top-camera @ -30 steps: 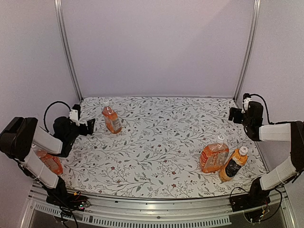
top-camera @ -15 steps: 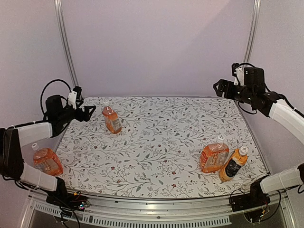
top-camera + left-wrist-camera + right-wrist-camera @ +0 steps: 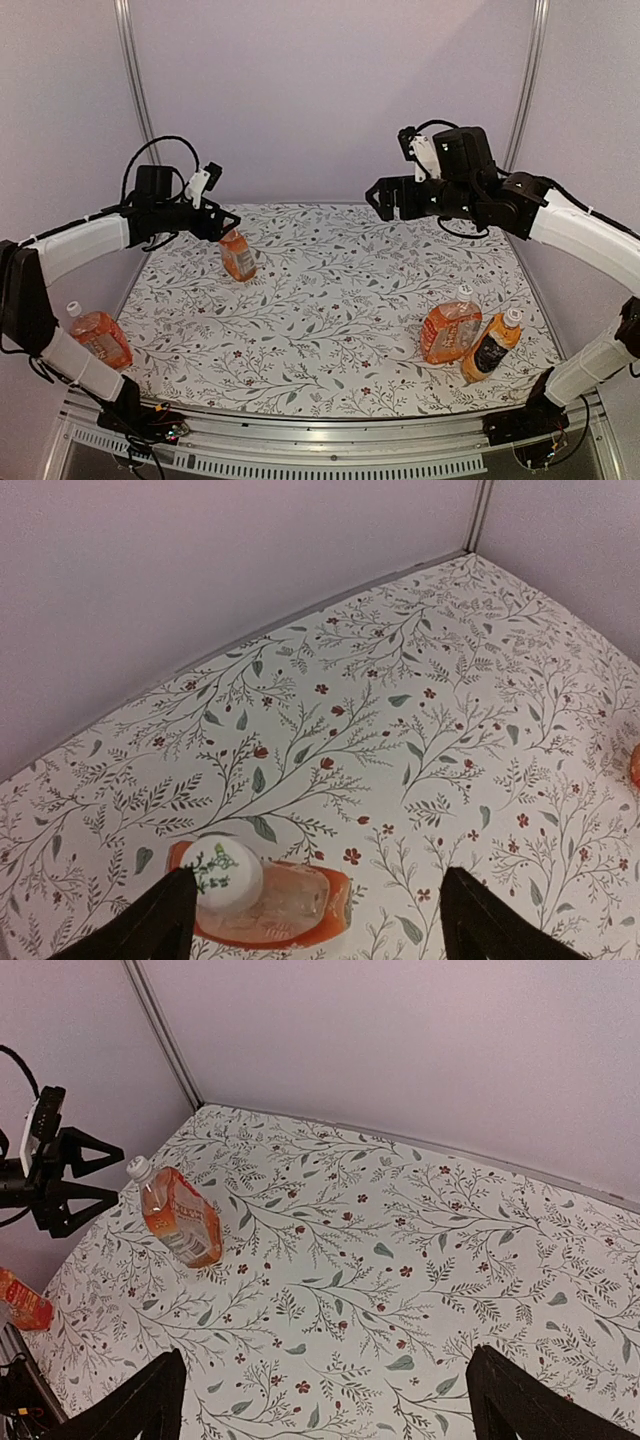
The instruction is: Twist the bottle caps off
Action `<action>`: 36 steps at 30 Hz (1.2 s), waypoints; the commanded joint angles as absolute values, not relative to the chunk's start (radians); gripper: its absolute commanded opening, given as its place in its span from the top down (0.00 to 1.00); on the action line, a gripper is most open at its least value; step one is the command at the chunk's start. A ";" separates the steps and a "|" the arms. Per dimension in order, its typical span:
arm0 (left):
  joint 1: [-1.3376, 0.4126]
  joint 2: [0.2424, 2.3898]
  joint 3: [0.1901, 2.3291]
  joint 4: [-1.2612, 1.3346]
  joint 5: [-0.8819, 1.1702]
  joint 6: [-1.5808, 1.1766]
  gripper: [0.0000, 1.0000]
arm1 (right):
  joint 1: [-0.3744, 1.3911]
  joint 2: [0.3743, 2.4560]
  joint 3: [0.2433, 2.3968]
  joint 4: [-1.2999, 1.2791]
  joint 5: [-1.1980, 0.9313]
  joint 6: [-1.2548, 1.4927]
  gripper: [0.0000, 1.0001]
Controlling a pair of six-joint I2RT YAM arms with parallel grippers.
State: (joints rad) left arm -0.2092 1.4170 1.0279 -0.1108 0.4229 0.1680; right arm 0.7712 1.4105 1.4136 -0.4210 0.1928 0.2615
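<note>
Label print is too small to read; a dark-labelled clear plastic bottle of orange liquid [image 3: 489, 352] stands at 4 o'clock on the floral tablecloth [image 3: 330, 290], just beside an orange-labelled bottle [image 3: 450, 332], with another bottle [image 3: 100, 340] at 8 o'clock. The left gripper [image 3: 318, 875] hangs released over the 10 o'clock bottle [image 3: 290, 905], whose small white round plastic screw cap [image 3: 222, 872] lies between the fingers, close to the 9 o'clock one. The right gripper [image 3: 328, 1352] gapes, grasping nothing, well apart from all caps.

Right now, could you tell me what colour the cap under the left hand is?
The cap is white, seen best in the left wrist view.
</note>
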 commanded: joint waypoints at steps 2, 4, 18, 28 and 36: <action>-0.226 1.519 1.115 -0.139 0.235 0.125 0.19 | 0.827 1.481 1.451 -0.452 0.203 0.259 0.01; -0.227 1.539 1.126 -0.114 0.226 0.127 0.19 | 0.847 1.499 1.461 -0.452 0.196 0.263 0.01; -0.229 1.644 1.200 -0.217 0.297 0.168 0.75 | 0.877 1.557 1.508 -0.484 0.210 0.279 0.01; -0.265 1.471 1.327 -0.527 0.309 0.006 1.00 | 1.047 1.613 1.591 -0.444 0.389 0.140 0.01; -0.301 1.354 1.513 -0.865 0.393 -0.093 1.00 | 1.183 1.956 1.960 -0.387 0.351 -0.107 0.01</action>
State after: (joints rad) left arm -0.2760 1.4010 1.4647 -0.6594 0.3553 -0.0223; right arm 1.1500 1.8248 1.8664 -0.4160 0.3622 0.0330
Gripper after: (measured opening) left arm 0.248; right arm 0.988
